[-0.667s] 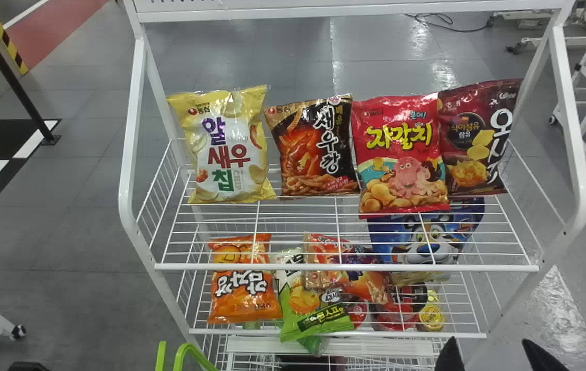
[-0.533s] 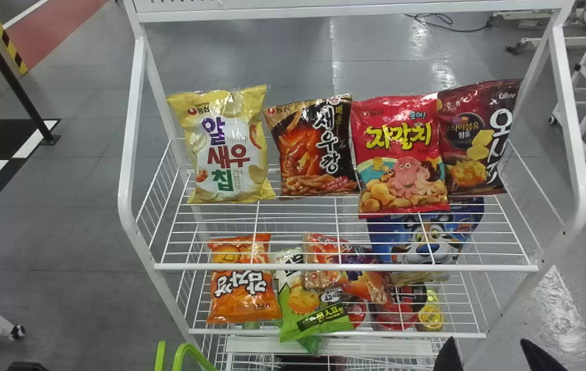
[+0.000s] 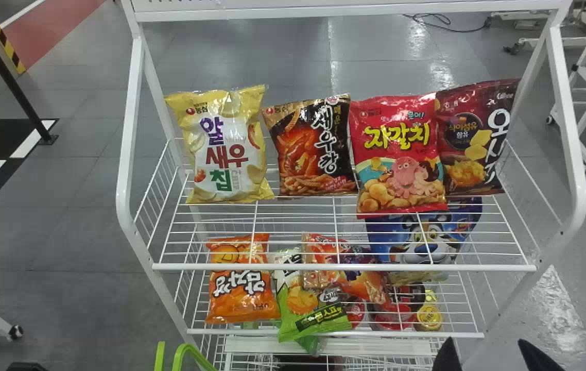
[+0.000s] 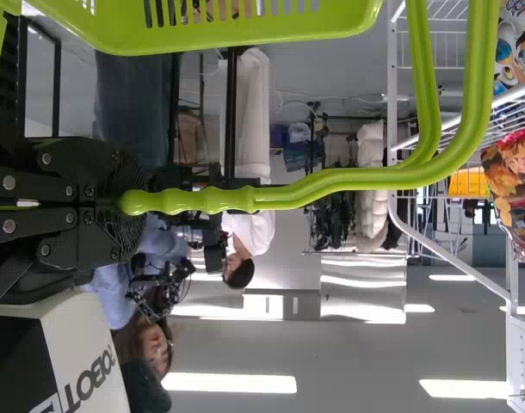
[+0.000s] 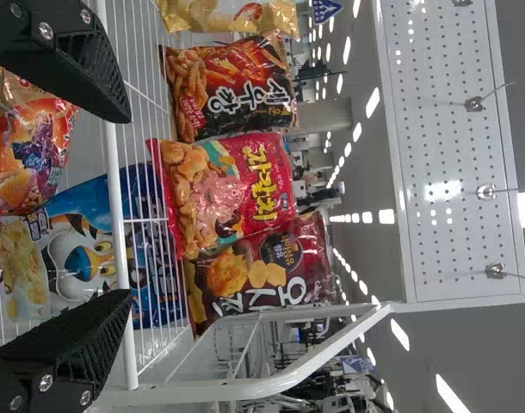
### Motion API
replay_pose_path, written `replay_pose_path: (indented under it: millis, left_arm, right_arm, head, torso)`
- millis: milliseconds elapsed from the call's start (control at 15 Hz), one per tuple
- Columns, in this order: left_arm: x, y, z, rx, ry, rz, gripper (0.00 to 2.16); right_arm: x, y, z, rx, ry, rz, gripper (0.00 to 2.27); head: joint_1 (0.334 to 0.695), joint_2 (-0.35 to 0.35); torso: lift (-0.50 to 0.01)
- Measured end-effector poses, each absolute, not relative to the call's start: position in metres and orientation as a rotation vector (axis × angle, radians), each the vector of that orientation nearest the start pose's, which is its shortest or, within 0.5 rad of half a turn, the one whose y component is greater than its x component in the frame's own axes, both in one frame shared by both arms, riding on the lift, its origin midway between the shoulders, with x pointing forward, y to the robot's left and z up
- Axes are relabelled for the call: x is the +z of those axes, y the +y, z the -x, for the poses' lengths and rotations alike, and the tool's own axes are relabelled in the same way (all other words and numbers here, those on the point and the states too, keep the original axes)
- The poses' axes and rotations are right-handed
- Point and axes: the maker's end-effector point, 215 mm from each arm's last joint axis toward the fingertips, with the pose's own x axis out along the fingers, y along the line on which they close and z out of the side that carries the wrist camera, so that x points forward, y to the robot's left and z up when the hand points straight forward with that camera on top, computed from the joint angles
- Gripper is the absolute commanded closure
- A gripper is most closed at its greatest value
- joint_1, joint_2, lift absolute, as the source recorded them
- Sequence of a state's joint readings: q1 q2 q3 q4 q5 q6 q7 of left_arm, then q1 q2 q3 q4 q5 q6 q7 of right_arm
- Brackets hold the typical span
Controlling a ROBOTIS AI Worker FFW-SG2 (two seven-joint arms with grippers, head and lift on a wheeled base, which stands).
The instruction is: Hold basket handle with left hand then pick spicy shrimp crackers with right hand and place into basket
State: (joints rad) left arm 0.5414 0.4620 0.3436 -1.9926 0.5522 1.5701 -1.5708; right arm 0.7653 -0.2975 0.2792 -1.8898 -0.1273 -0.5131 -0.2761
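Note:
In the head view my right gripper (image 3: 486, 355) stands at the bottom right, in front of the rack, its two fingertips wide apart. The right wrist view shows that gripper (image 5: 125, 206) open with nothing held. The spicy shrimp crackers, a black and orange bag (image 3: 313, 147), stand on the upper shelf between a yellow bag and a red one; the same crackers bag (image 5: 232, 86) lies sideways in the right wrist view. The green basket handle (image 3: 190, 353) rises at the lower left. In the left wrist view my left gripper (image 4: 125, 202) is shut on the handle (image 4: 331, 185), beside the basket (image 4: 219, 26).
The white wire rack (image 3: 344, 267) has a front rail on each shelf. A yellow bag (image 3: 226, 149), a red bag (image 3: 401, 154) and a maroon bag (image 3: 473, 139) share the upper shelf. Several snack bags, including an orange one (image 3: 241, 288), lie on the shelf below.
The rack and its bags have shifted very slightly left in the head view. My right gripper's fingertips have not moved, still apart. The basket handle looks nearly unmoved.

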Motion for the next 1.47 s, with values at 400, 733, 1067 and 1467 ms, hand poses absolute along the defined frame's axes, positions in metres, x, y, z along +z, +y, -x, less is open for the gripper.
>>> replay_pose_path:
  millis: [400, 733, 1067, 1467]
  left_arm:
    - [-0.373, 0.205, -0.166, -1.13, 1.154, 1.253, 2.13]
    - [-0.374, 0.204, -0.164, -1.13, 1.158, 1.256, 2.13]
    - [-0.373, 0.2, -0.161, -1.14, 1.165, 1.253, 2.13]
    - [-0.374, 0.199, -0.161, -1.141, 1.169, 1.249, 2.13]
  right_arm:
    - [-0.382, -0.173, -0.321, 0.096, -0.004, -0.105, 0.09]
    - [-0.372, -0.141, -0.36, 0.178, 0.011, -0.086, 0.1]
    - [-0.379, -0.099, -0.411, 0.262, 0.086, -0.028, 0.11]
    - [-0.367, -0.061, -0.472, 0.333, 0.138, 0.021, 0.12]
  head:
    - [0.695, 0.079]
    - [0.695, 0.132]
    - [0.695, 0.209]
    - [0.695, 0.252]
  torso:
    - [-0.007]
    - [-0.007]
    - [-0.007]
    - [-0.007]
